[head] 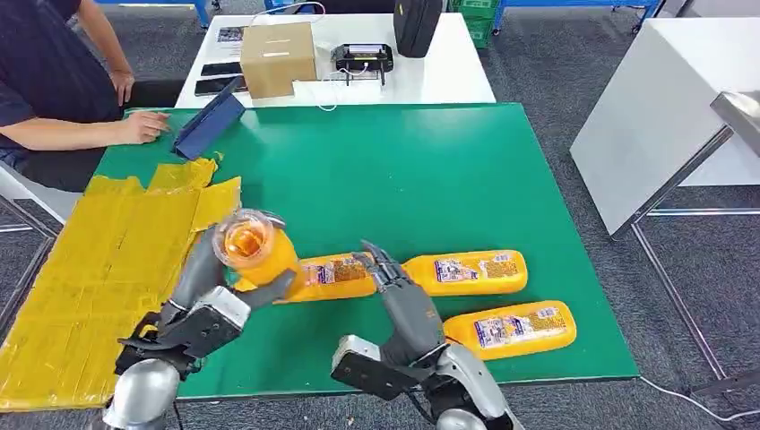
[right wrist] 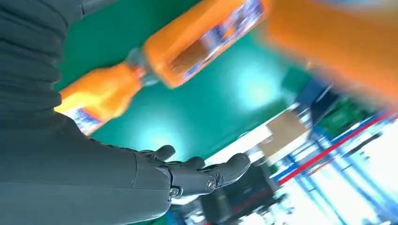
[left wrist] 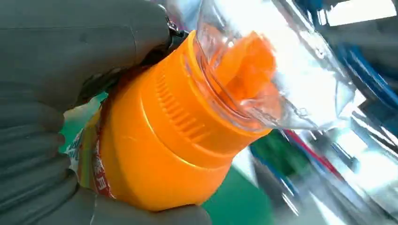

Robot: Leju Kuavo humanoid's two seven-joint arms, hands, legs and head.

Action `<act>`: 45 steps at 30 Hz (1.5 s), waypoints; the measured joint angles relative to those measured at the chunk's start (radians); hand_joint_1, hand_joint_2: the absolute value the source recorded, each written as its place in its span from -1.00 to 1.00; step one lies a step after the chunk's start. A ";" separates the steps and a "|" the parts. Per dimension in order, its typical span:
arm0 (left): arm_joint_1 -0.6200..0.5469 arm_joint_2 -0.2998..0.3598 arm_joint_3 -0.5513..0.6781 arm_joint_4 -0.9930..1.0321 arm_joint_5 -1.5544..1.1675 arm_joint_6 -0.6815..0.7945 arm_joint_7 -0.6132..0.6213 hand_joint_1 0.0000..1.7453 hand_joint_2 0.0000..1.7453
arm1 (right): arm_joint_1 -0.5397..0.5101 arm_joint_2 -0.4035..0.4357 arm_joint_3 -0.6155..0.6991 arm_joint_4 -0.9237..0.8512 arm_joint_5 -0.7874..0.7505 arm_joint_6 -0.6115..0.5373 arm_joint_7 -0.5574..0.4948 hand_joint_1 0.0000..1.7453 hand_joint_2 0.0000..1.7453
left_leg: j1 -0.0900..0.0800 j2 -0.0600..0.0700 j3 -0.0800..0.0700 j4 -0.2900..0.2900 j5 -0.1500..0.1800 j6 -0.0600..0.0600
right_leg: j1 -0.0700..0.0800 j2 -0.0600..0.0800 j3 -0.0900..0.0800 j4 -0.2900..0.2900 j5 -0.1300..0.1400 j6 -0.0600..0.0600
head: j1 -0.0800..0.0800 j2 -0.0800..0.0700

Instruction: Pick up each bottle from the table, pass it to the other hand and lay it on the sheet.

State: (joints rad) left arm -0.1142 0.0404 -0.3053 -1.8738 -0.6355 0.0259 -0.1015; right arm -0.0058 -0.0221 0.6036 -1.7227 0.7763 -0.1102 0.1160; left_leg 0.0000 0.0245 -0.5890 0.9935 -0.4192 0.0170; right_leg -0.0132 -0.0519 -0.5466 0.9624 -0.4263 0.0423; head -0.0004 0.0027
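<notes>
Left hand [head: 208, 300]: wrapped around an orange bottle [head: 254, 248], lower left of the frame, beside the yellow sheet [head: 99, 269].
Right hand [head: 401, 296]: fingers spread, holding nothing.
Handling: stiff, smooth plastic, probably slippery; grip the labelled body, not the clear cap.

The left hand [head: 211, 300] grips an orange plastic bottle [head: 296, 269] near the green table's [head: 403, 170] front edge, beside the open-fingered right hand [head: 399, 291]

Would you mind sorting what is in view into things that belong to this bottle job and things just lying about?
Part of the job:
held bottle in the left hand
right hand
three bottles on the table
yellow sheet

Lying about:
cardboard box
blue tablet
phones
</notes>
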 measured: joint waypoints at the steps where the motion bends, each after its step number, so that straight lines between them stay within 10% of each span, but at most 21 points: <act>1: -0.002 0.002 0.013 -0.005 -0.007 0.004 0.000 1.00 1.00 | 0.009 -0.003 -0.017 -0.008 -0.002 0.000 0.000 -1.00 1.00 | 0.000 0.000 0.000 0.000 0.000 0.000 | 0.000 0.000 0.000 0.000 0.000 0.000 | 0.000 0.000; 14: -0.061 0.078 0.078 0.034 -0.861 0.156 0.151 1.00 1.00 | 0.063 -0.008 -0.159 -0.095 -0.037 0.031 -0.003 -1.00 1.00 | 0.000 0.000 0.000 0.000 0.001 -0.001 | 0.000 0.000 -0.001 0.000 0.000 0.000 | 0.000 0.000; 36: -0.236 0.158 -0.023 0.668 -0.869 0.090 0.195 1.00 1.00 | -0.007 -0.019 -0.132 -0.080 -0.061 0.081 0.025 -1.00 1.00 | 0.000 0.000 -0.002 0.000 0.003 -0.001 | 0.000 0.000 -0.002 0.000 0.002 0.001 | 0.000 0.000; 37: -0.248 0.158 -0.023 0.687 -0.864 0.090 0.195 0.20 1.00 | -0.009 -0.020 -0.129 -0.078 -0.057 0.082 0.029 -1.00 1.00 | 0.000 0.000 -0.002 0.000 0.003 -0.001 | 0.000 0.000 -0.002 0.000 0.002 0.001 | 0.000 0.000; 38: -0.260 0.158 -0.024 0.704 -0.861 0.090 0.195 -1.00 -1.00 | -0.011 -0.022 -0.126 -0.075 -0.055 0.083 0.031 -1.00 1.00 | 0.000 0.000 -0.002 0.000 0.003 -0.001 | 0.000 0.000 -0.002 0.000 0.002 0.001 | 0.001 0.000; 45: -0.354 0.147 -0.024 0.849 -0.785 0.018 0.172 -1.00 -1.00 | -0.109 -0.049 -0.097 0.021 0.053 0.160 0.117 -1.00 1.00 | 0.000 0.000 -0.002 0.000 0.006 -0.001 | 0.000 0.000 -0.002 0.000 0.005 0.000 | 0.000 0.000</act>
State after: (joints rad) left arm -0.4682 0.1873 -0.3288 -1.0249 -1.4202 0.0435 0.0706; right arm -0.1144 -0.0713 0.5062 -1.7019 0.8289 0.0499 0.2335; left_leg 0.0001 0.0243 -0.5913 0.9935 -0.4136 0.0163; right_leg -0.0130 -0.0517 -0.5489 0.9629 -0.4216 0.0421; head -0.0004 0.0027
